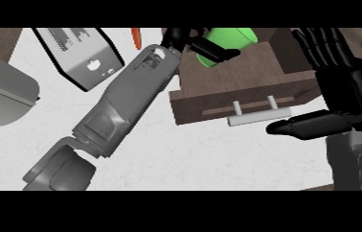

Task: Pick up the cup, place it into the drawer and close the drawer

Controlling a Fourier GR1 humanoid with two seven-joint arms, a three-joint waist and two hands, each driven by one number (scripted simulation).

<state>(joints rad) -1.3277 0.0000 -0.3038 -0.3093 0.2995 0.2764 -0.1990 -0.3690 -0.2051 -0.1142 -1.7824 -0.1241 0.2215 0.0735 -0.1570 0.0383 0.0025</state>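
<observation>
Left hand (201,44): black fingers curled round the green cup (228,43), holding it. Thumb crosses the cup's lower side; part of the cup's wall is hidden by the fingers. Cup lies tilted, its open end toward the upper right, held over the open drawer (233,77). Whether it touches the drawer's floor cannot be told.

Left forearm (120,106): grey, runs diagonally from the lower left edge up to the hand, crossing the white counter (212,164).

Right hand (326,82): at the view's right side, fingers straight and pointing up, thumb jutting left toward the drawer's front. Open, holding nothing. Thumb tip sits just beside the right end of the drawer handle (258,115); contact cannot be told.

Drawer: dark brown wood, pulled out, interior visible. Its front panel carries a pale bar handle on 2 short posts.

Further out: a grey appliance with a black rim (81,58) lies on the counter at upper left. An orange object (136,38) shows near the top edge, between the appliance and the left hand. A grey rounded shape (16,99) sits at the far left edge.
</observation>
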